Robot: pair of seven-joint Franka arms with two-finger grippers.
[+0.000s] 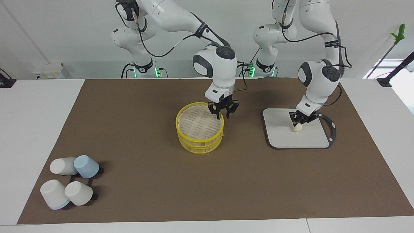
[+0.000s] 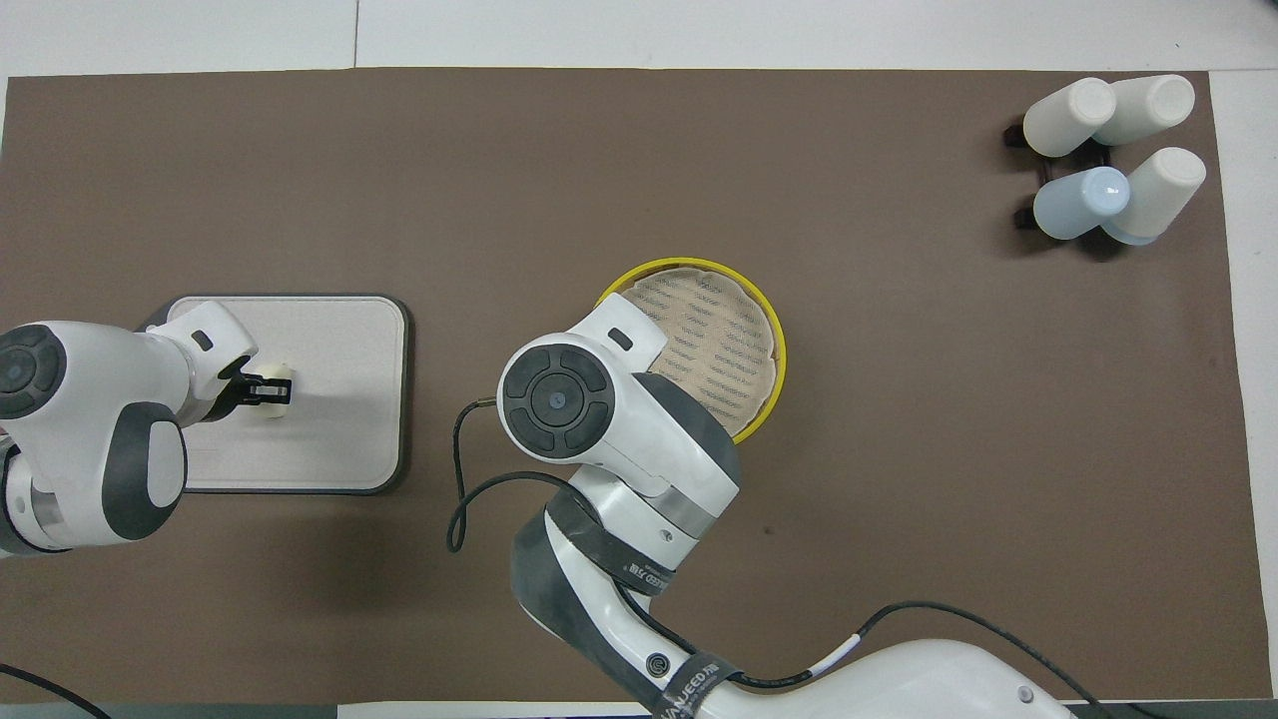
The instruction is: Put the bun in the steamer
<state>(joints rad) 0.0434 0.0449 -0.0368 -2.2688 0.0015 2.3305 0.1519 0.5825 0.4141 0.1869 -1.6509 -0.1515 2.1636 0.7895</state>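
Gripping the bun (image 1: 297, 127), the left hand (image 1: 299, 120) has its fingers closed on it atop the grey board (image 1: 281, 137) at the left arm's end of the surface. Right hand (image 1: 223, 114) sits at the steamer (image 1: 199, 142) rim nearest the robots; its fingers are partly open. Cups (image 1: 69, 183) lie farthest from the robots.

Yellow-rimmed steamer (image 1: 200, 127) on matt brown mat (image 1: 136, 136); glossy plastic arms

Left arm bends steeply down, wrist tilted, left gripper (image 1: 298, 122) low with fingers pinched close; right arm reaches forward, right gripper (image 1: 223, 114) pointing down, fingers partly drawn in.
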